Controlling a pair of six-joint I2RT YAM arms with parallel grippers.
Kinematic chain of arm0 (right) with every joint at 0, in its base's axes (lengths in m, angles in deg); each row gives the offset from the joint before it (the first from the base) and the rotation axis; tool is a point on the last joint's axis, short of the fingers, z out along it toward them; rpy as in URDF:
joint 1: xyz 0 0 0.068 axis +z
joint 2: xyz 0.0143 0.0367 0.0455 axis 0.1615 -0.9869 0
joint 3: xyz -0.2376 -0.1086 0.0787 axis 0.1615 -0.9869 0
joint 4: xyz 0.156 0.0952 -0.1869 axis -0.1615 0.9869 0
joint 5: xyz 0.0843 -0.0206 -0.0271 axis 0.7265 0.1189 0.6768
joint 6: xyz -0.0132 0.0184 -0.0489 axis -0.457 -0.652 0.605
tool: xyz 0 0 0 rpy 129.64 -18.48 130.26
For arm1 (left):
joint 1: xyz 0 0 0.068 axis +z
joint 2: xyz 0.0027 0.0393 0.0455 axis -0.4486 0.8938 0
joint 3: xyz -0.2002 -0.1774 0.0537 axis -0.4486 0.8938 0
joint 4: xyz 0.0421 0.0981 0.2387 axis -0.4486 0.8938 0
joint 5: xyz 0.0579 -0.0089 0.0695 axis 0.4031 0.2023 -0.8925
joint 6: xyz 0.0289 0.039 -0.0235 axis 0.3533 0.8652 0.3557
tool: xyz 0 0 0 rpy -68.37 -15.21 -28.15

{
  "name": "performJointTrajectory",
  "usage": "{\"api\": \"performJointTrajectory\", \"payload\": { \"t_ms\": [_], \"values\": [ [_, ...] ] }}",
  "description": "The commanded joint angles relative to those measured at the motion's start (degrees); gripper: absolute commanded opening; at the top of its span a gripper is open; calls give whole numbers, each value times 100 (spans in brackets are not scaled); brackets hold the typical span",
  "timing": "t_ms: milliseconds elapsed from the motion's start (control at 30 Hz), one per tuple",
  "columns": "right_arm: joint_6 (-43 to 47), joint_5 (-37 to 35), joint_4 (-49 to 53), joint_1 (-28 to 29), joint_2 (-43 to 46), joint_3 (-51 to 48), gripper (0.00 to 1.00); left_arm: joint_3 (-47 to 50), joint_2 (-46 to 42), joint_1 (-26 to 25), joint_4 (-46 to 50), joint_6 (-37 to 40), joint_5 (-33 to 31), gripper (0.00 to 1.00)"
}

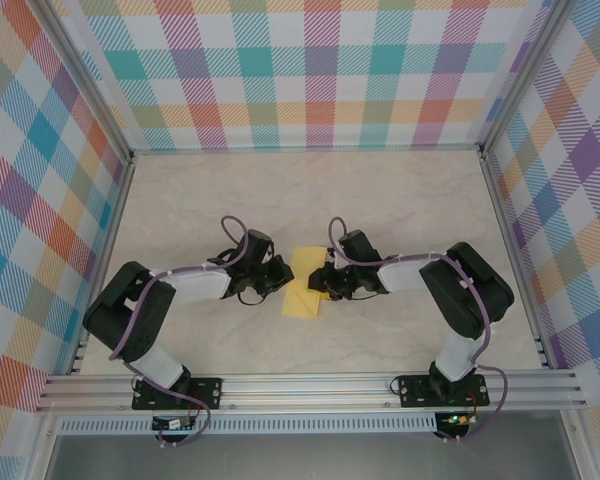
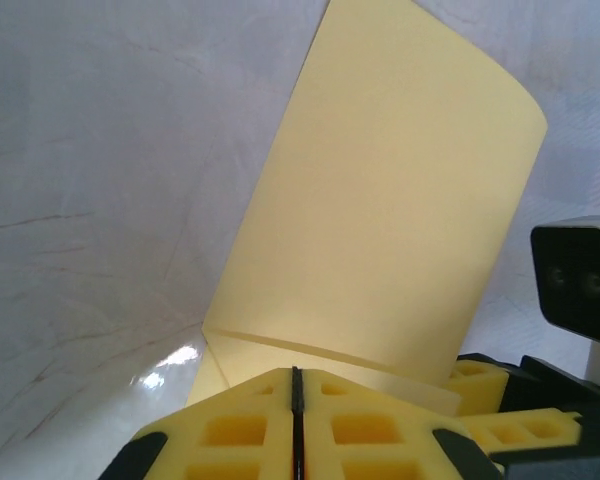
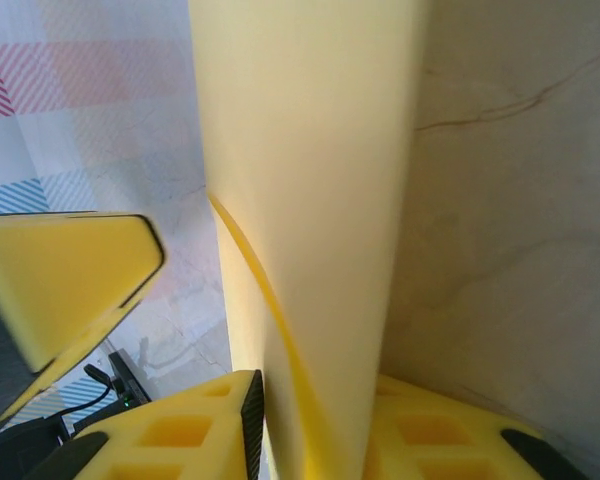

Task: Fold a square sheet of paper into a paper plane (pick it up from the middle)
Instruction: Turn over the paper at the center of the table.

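The desk (image 1: 400,200) is bare marbled laminate, slick by the look of it. The sheet (image 1: 302,298) lies at its middle, between my 2 pincers. 1 flap of it stands up in a soft curve over a flat lower layer, so the fold is rounded, not creased.

My left pincer (image 2: 295,400) has its pads together, set at the near edge of the lower layer. I cannot tell whether any paper is nipped in that seam. My right pincer (image 3: 310,435) has a pad close in on each side of the raised flap, but I cannot tell whether it has bitten yet.

The biggest risk, as I judge it, is that the whole sheet slides on the desk when my right side pulls or pushes, because my left may be merely resting there. Then the fold lands crooked. Next, the flap is bowed, so a squeeze here could set a crease off the centre line, or a 2nd stray one. Smaller: my 2 pincers sit very near each other, and a clumsy move could knock pad against pad. Smallest: too hard a tug on thin paper, pinned at 1 end, could tear or crumple its edge
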Motion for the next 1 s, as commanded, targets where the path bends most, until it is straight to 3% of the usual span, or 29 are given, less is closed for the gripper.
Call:
{"api": "performJointTrajectory", "payload": {
  "t_ms": [0,267,467,667,733,833,967],
  "values": [
    [151,132,-128,33,-28,148,25,142,-445,3,396,20,-412,9],
    [665,-832,1614,68,874,582,10,333,-1626,99,1303,47,-1455,10],
    [1203,-2803,4681,285,1506,1879,9,421,-2694,152,2424,-16,-2532,17],
    [1012,-5720,8259,1011,658,4120,6,565,-3626,248,3256,-219,-3355,23],
    [645,-6338,9116,1227,255,4732,6,573,-3824,266,3475,-292,-3580,23],
    [388,-6705,9718,1441,-379,5281,7,590,-4122,284,3892,-548,-3969,23],
    [285,-6636,9957,1694,-1367,5927,10,690,-4660,286,4236,-745,-4286,23]
  ]
}}
